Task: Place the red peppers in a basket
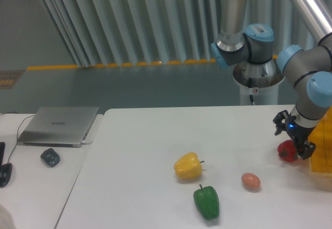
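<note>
The black two-finger gripper (pixel 301 147) sits at the far right of the white bench (pixel 155 156), its fingers open above the small glossy red bell pepper (pixel 288 151). The pepper bulges out just to the camera-left of the fingertips, and it is not yet held but resting on the bench.

Immediately on the other side of the gripper, toward the right edge of the view, stands the yellow-orange plastic lattice basket (pixel 322 156), only partly in frame. The pepper lies just beside its near wall and is not inside it.

So the grasp is not yet done; what is left, by my reckoning, is to grasp the pepper, raise it above the basket's rim, carry it a short way across, and let go. The wall being so close, a sideways move without enough lift could knock the pepper or fingers against the mesh.

Well away from the gripper, toward the middle of the bench, lie a yellow bell pepper (pixel 188 166), a green bell pepper (pixel 207 202) and a small orange-pink egg-shaped object (pixel 250 181), the last being the nearest to the gripper. None of these belongs to the task, and none blocks the way to the basket.
</note>
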